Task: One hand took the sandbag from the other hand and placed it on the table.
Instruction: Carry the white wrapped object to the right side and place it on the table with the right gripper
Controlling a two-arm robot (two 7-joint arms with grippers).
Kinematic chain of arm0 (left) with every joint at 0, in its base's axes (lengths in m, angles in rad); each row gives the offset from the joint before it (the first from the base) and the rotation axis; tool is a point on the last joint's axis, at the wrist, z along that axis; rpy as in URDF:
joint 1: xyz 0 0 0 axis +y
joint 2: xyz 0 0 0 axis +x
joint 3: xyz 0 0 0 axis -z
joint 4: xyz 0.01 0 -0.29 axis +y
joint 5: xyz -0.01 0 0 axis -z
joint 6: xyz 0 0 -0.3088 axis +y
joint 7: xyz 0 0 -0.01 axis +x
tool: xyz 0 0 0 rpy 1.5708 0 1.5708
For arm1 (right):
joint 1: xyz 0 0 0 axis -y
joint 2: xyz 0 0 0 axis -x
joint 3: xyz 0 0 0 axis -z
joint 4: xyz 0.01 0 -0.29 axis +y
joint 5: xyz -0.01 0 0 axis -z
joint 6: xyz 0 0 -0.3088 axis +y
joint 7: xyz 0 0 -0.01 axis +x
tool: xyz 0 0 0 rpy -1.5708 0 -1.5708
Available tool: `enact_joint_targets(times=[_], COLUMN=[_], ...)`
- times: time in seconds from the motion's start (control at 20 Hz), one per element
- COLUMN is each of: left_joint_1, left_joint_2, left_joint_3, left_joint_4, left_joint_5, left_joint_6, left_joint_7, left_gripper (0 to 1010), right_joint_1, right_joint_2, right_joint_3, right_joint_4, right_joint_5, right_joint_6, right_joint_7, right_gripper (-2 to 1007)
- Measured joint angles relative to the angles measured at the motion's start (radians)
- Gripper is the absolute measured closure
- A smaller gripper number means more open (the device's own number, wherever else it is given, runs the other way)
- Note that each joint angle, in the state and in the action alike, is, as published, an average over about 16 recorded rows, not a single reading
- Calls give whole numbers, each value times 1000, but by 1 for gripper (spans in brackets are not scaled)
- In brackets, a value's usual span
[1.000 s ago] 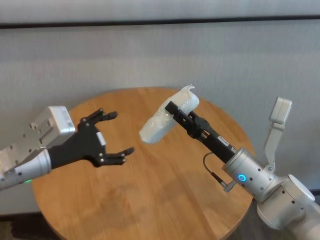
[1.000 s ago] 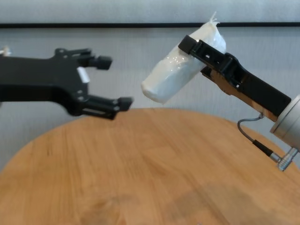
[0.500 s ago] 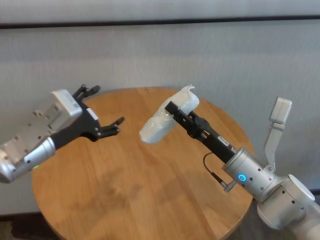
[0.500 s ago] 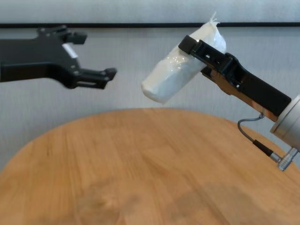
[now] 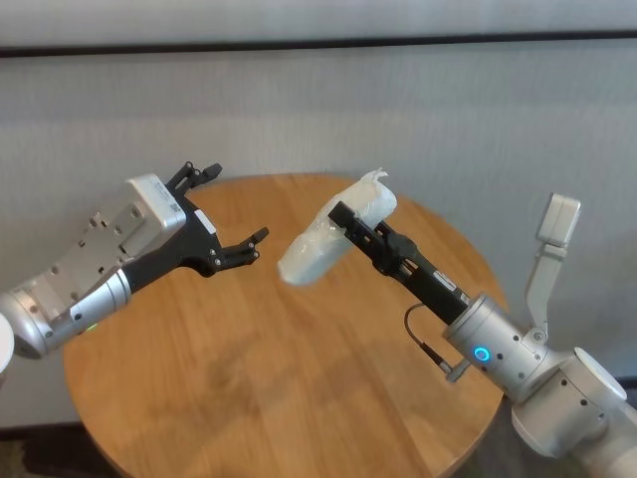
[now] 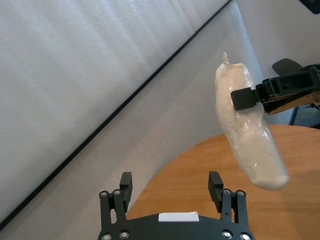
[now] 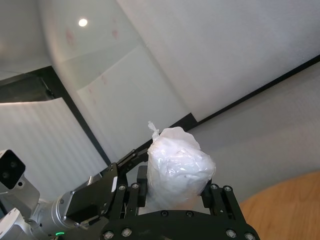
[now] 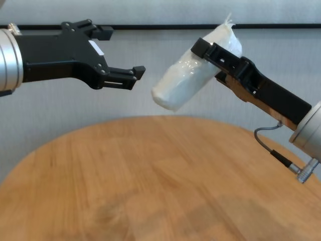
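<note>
My right gripper (image 5: 343,221), the blue-lit one, is shut on the sandbag (image 5: 318,244) and holds it tilted in the air above the round wooden table (image 5: 299,388). The white pouch's twisted tip points up and its lower end hangs free. It also shows in the chest view (image 8: 188,83) and the right wrist view (image 7: 177,167). My left gripper (image 5: 237,204), the green-lit one, is open and empty. It is level with the sandbag's lower end, a short gap to its left, not touching. In the left wrist view the open gripper (image 6: 170,179) faces the sandbag (image 6: 247,135).
A grey wall (image 5: 299,100) with a dark horizontal strip stands close behind the table. A pale grey bracket (image 5: 552,249) rises from my right arm's wrist. The tabletop (image 8: 150,175) lies bare below both grippers.
My left gripper has risen slightly, turned, and moved right toward the sandbag's lower end, staying open. The right gripper and sandbag have not moved.
</note>
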Motion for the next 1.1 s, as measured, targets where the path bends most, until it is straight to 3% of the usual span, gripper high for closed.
enact_joint_targets(times=[0.3, 0.5, 0.75, 1.1], left_joint_1=[0, 1, 1, 2], left_joint_2=[1, 3, 4, 5], left_joint_3=[1, 0, 0, -1], left_joint_4=[1, 1, 1, 2], left_joint_5=[-2, -4, -5, -6], left_joint_6=[-1, -2, -2, -3], left_joint_7=[1, 2, 2, 2], left_gripper=[9, 9, 9, 9], right_joint_1=[-2, 1, 14, 46], right_joint_2=[8, 26, 67, 153], right_joint_3=[-2, -8, -21, -45], right_joint_4=[-11, -26, -50, -79], right_joint_5=[-6, -21, -55, -112], right_joint_6=[1, 10, 36, 109], right_joint_7=[-9, -21, -41, -70], right_gripper=[407, 407, 407, 407])
